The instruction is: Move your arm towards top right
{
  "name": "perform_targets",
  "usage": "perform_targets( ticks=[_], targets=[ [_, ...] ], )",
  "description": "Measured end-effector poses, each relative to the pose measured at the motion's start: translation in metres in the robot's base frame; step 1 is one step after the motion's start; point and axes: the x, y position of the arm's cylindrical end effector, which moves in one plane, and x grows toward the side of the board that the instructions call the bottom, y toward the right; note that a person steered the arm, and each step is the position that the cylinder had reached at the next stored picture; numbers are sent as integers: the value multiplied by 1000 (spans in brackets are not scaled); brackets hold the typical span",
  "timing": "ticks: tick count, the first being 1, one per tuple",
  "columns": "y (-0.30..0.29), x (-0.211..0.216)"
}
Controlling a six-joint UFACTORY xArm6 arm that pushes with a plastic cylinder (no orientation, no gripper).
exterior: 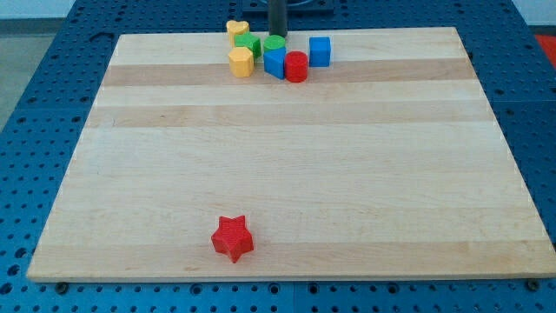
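Currently we are seeing no readable writing or labels. My tip (278,35), the end of a straight dark rod standing upright, is resting at the view's top centre, touching a green block (274,43). Just beside it are sitting a yellow heart block (237,31), a blue cube (320,51) and a red cylinder (296,66). With no gripper fitted, we cannot report any grasp. 1 red star block (232,238) is lying well apart on the wooden board (287,165).

A pale wooden board (287,165) with lengthwise grain bands lies on a blue perforated table (39,65), which shows on every side. Light is even.
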Motion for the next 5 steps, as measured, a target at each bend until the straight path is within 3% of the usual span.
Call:
perform_targets(
  ticks=[3, 4, 5],
  targets=[
    [0, 7],
    [32, 2],
    [116, 0]
  ],
)
